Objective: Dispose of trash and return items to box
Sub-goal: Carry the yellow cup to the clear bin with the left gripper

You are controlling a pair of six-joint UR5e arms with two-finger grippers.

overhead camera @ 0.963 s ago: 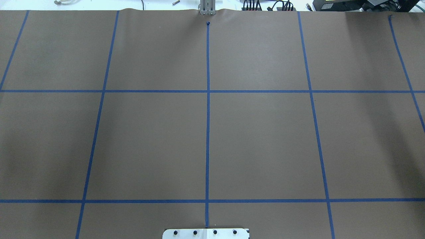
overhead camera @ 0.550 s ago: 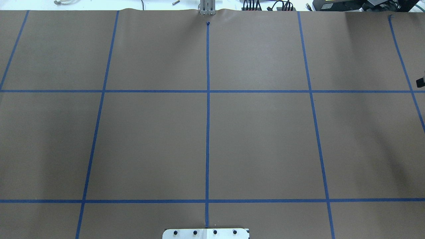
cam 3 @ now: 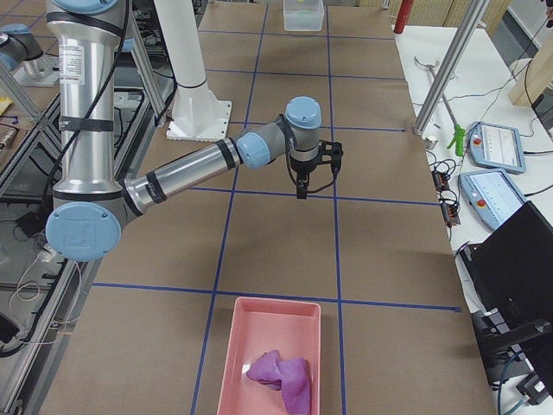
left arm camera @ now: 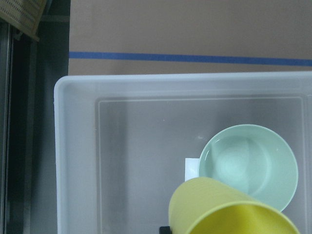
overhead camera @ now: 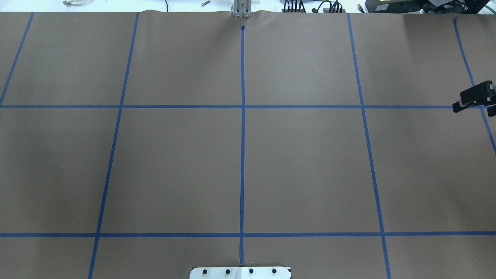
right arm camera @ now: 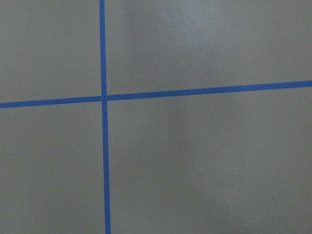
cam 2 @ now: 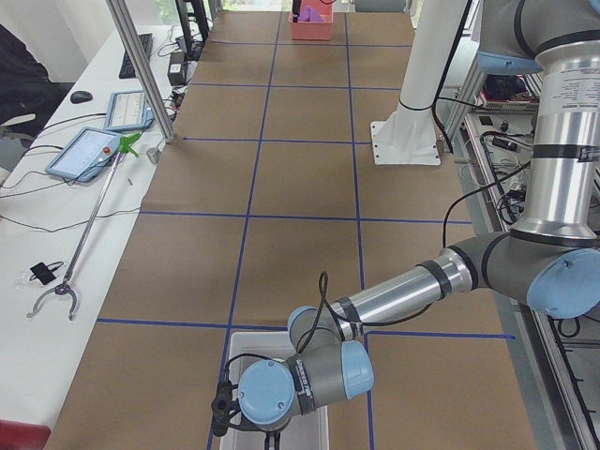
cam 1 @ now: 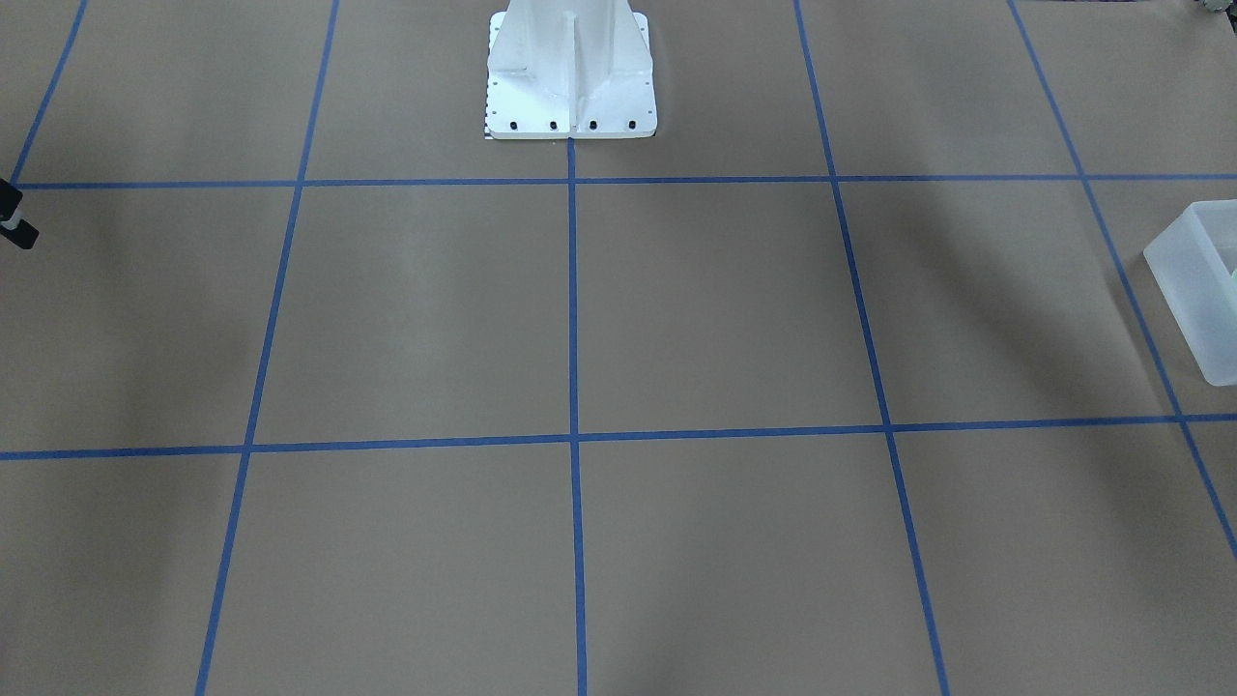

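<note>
In the left wrist view the frosted-white box (left arm camera: 78, 146) lies right below, with the mint-green bowl (left arm camera: 248, 165) upright on its floor. The yellow cup (left arm camera: 214, 204) hangs tilted and close to the camera above the box, at my left gripper. In the exterior left view my left gripper (cam 2: 225, 412) hovers over the box (cam 2: 246, 342). The box also shows in the front view (cam 1: 1193, 280). My right gripper (overhead camera: 474, 99) hangs empty over bare table at the right edge; its jaws stand open. It also shows in the exterior right view (cam 3: 300, 186).
A pink bin (cam 3: 226, 363) holding a crumpled purple piece of trash (cam 3: 281, 376) stands at the table's right end. The white robot pedestal (cam 1: 570, 77) stands at mid-table. Blue tape lines cross the brown table cover. Tablets and a reacher tool lie on the side bench.
My right gripper has come into the overhead view from the right edge and moved leftward. Nothing else on the table has changed.
</note>
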